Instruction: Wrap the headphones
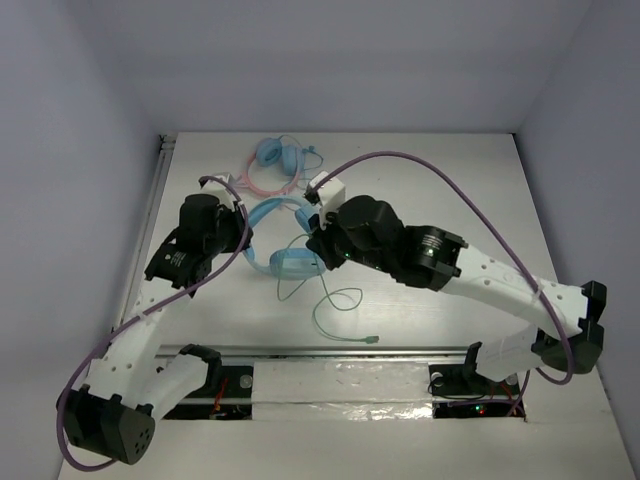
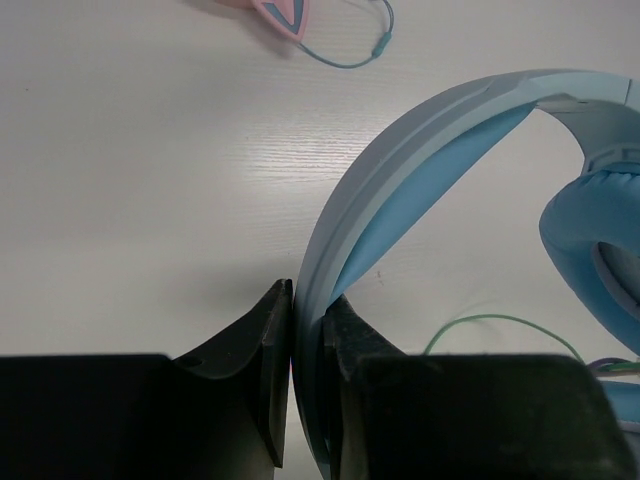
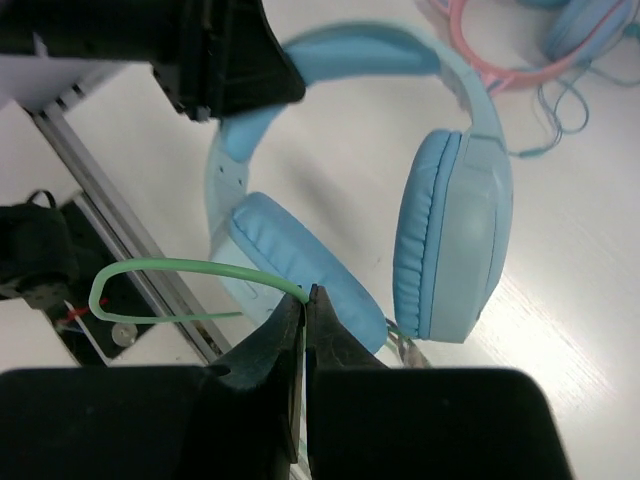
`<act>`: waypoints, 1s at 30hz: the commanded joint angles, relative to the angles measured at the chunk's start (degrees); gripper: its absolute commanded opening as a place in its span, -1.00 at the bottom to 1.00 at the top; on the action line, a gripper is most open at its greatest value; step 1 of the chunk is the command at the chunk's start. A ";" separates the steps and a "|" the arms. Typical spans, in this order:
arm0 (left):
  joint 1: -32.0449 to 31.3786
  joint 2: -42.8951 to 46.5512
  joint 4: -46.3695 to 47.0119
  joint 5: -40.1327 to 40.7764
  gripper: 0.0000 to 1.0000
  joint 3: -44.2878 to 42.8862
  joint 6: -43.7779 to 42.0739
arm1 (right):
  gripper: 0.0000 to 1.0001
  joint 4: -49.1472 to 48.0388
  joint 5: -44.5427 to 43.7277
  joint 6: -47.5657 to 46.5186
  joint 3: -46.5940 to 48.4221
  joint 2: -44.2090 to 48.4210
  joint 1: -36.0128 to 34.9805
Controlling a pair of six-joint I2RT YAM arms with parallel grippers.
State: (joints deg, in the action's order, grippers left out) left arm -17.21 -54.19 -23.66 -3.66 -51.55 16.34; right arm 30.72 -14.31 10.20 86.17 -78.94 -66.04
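As we look down from above, the headphones (image 1: 288, 262) are held above the white table (image 1: 450, 190) between our two arms, roughly in the middle and a little to the left. Our left gripper (image 2: 305, 300) has its fingers closed on the pale blue headband (image 2: 400, 130), one finger on each side of the band, which arches up and away to the right toward a padded cup (image 2: 590, 240). Our right gripper (image 3: 305, 298) has its fingers pressed almost together, pinching the thin green cable (image 3: 180, 265) between the tips. From there the cable bends out to the left in a narrow loop above the table. In the right wrist view both oval cups sit just beyond the fingertips, one turned on its edge (image 3: 455, 230) and the other (image 3: 300, 265) closer to the fingers. Seen from above, the rest of the cable trails in loose curls on the table in front of the cups, and its plug (image 1: 372, 341) rests near the metal rail (image 1: 300, 352) at the near edge. A smaller pair with a pink band (image 1: 275, 158) lies just behind, toward the back wall
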 commanded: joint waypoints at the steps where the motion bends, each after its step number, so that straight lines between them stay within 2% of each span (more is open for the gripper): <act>1: -0.10 1.64 1.34 -0.82 -1.00 -1.97 0.10 | -1.00 4.51 -0.29 0.09 5.93 -4.53 -0.23; 3: -0.10 1.90 1.51 -1.70 -1.00 -1.98 -0.08 | -1.00 6.19 1.38 0.44 7.95 -7.27 -0.23; 5: -0.63 2.16 1.42 -3.10 -1.00 -1.80 -0.25 | -1.00 6.37 -0.62 0.96 9.36 -9.91 -0.23; 9: -1.68 1.55 0.11 -3.28 -1.00 -1.88 -1.13 | -1.00 4.00 -1.16 0.97 10.07 -8.96 -0.23; 14: -2.21 1.28 -0.42 -4.33 -1.00 -2.15 -1.66 | -1.00 9.34 -11.07 -0.09 12.26 -9.83 0.29; 21: -2.74 0.58 0.02 -5.83 -1.00 -2.06 -2.63 | -1.00 11.72 -17.67 0.96 7.61 -6.50 2.14; 30: -5.02 0.40 0.98 -12.76 -1.00 -2.24 -3.94 | -1.00 12.70 -19.18 -0.09 4.36 -2.71 5.21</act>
State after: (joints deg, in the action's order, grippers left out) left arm -21.06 -54.54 -27.20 -10.13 -51.55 11.79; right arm 43.35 -30.92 10.83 91.33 -83.15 -62.06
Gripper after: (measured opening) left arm 0.106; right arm 0.027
